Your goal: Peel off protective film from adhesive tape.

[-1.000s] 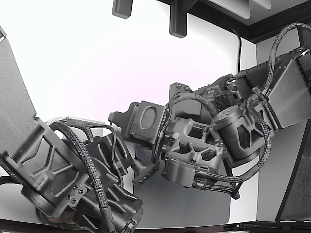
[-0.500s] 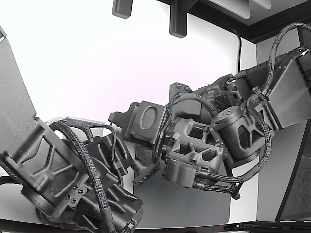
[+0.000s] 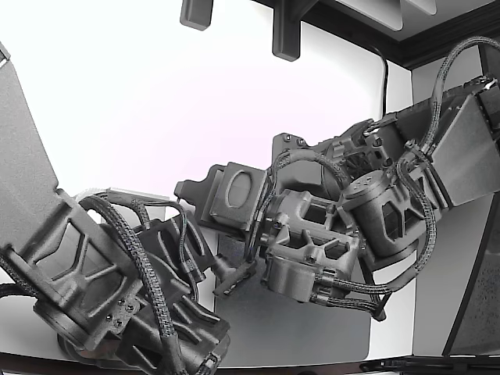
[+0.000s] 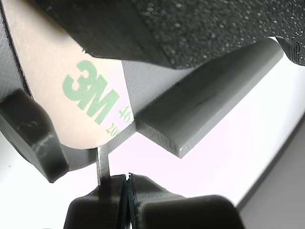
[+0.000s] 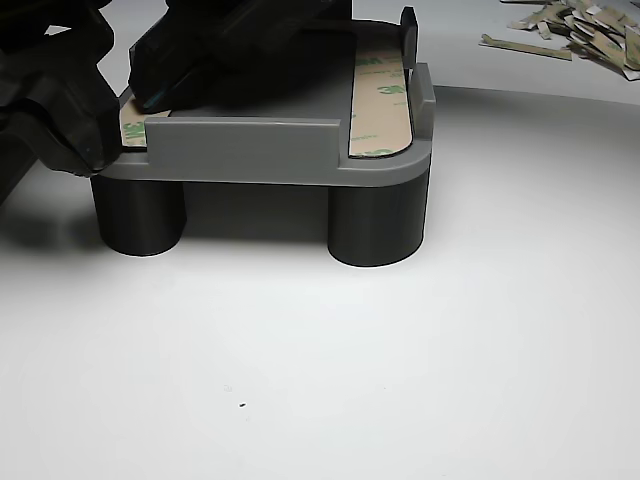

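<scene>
1. in the exterior view two dark arms fill the frame: one arm [image 3: 101, 289] rises from the exterior view's lower left, and a second arm [image 3: 367, 211] reaches in from the exterior view's right. they meet near the middle over a grey mat [image 3: 297, 328] on a white table [image 3: 156, 94].
2. in the other view, going left to right: a dark gripper body [image 5: 50, 90] sits at the left edge, against the left end of a grey fixture [image 5: 250, 150]. the fixture stands on round dark legs [image 5: 375, 220] on the white table [image 5: 320, 350].
3. a tan strip of protective film [image 5: 132, 128] shows at the fixture's left end, just beside the dark gripper body and partly hidden under it.
4. further right on the fixture lies another strip of film with green printing [image 5: 382, 100], flat along the right side, its rounded end toward the camera.
5. at the far upper right of the other view, a pile of peeled film scraps [image 5: 575, 30] lies on the table, well apart from the fixture.
6. in the wrist view the tan film with the green "3m" mark [image 4: 71, 95] covers a curved corner of the grey fixture [image 4: 209, 100] (the rest of the strip is hidden behind dark gripper parts).
7. the gripper [image 4: 127, 193] shows its fingertips pressed together just below the film's edge, with only a hairline seam between them. whether a sliver of film is caught in that seam i cannot tell.
</scene>
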